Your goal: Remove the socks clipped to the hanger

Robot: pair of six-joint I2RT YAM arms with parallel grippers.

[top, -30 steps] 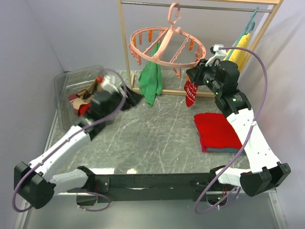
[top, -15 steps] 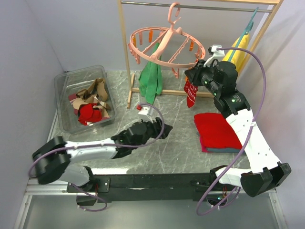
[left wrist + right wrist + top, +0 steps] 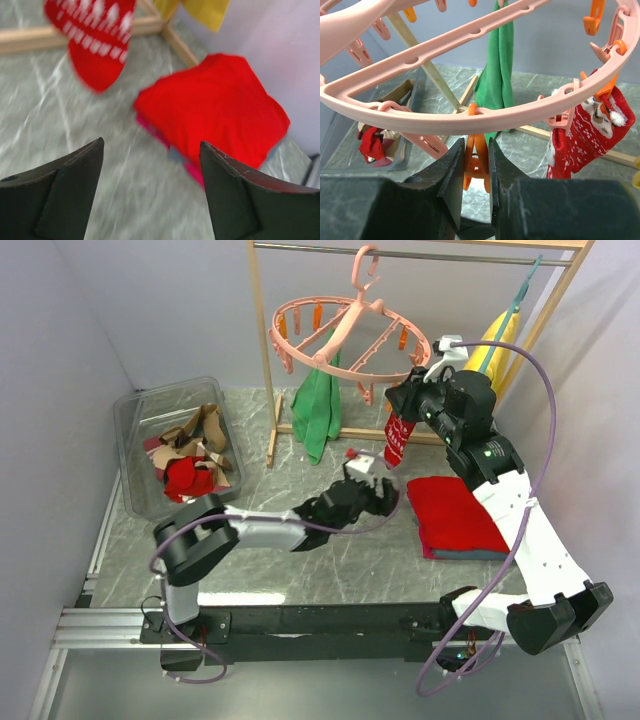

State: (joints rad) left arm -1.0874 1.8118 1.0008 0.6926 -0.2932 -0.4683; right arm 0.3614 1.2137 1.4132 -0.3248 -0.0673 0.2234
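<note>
The salmon-pink hanger [image 3: 350, 335] hangs from the rack rail; its ring [image 3: 470, 117] fills the right wrist view. One red sock with white patterns [image 3: 398, 437] hangs from a peg on its right rim and also shows in the right wrist view [image 3: 585, 135] and the left wrist view [image 3: 95, 40]. My right gripper [image 3: 405, 400] [image 3: 476, 147] is shut on an orange clip peg [image 3: 481, 155] under the ring, just left of the sock. My left gripper [image 3: 383, 502] [image 3: 152, 150] is open and empty, low over the table below the sock.
A folded red cloth [image 3: 455, 515] [image 3: 220, 110] lies right of the left gripper. A long green cloth [image 3: 318, 410] [image 3: 500, 65] hangs from the hanger. A clear bin [image 3: 130, 455] at the left holds several socks. Wooden rack posts [image 3: 260, 350] and yellow cloth [image 3: 497, 345] stand behind.
My left arm has swung from the bin rightwards across the table to a spot below the hanging sock. My right gripper has stayed at the hanger's rim.
</note>
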